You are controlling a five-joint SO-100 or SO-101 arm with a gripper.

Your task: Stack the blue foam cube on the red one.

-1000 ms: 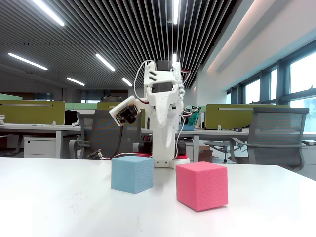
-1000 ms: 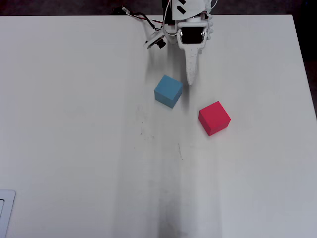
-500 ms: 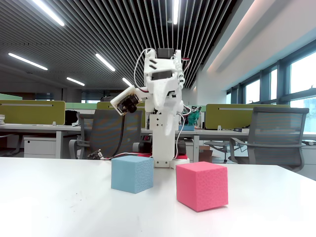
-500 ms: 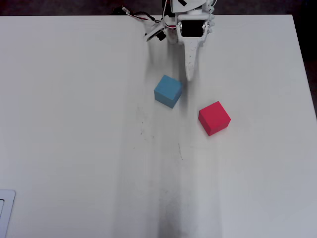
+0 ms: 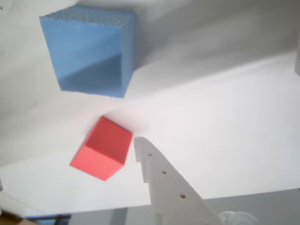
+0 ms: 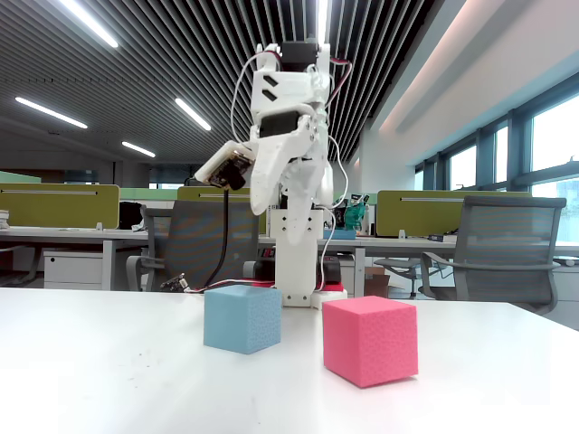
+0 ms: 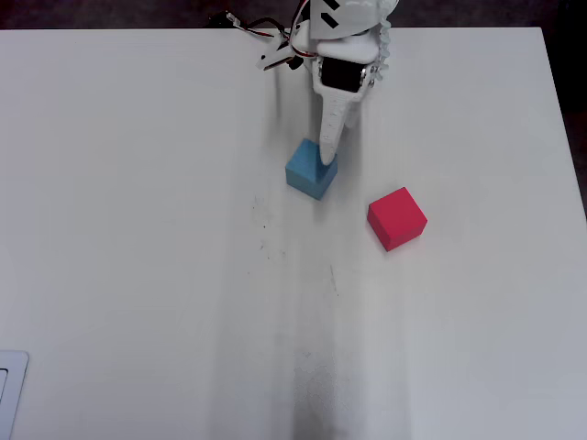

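Note:
The blue foam cube (image 7: 307, 174) rests on the white table (image 7: 138, 229), left of the red one (image 7: 396, 218) with a gap between them. In the fixed view the blue cube (image 6: 242, 318) stands left of the red cube (image 6: 369, 339). My gripper (image 7: 326, 159) hangs in the air, its tip over the blue cube's far right corner in the overhead view and well above it in the fixed view (image 6: 257, 201). Its jaws are open with nothing held. The wrist view shows one white finger (image 5: 161, 183), the blue cube (image 5: 89, 51) and the red cube (image 5: 103, 147).
The arm's base (image 6: 298, 271) stands at the table's far edge behind the cubes, with cables (image 7: 257, 32) beside it. Office desks and chairs (image 6: 507, 244) fill the background. A small white object (image 7: 7, 390) lies at the near left edge.
The arm has risen and turned left, and the gripper tip has swung from between the cubes to over the blue cube's corner. Both cubes have stayed put.

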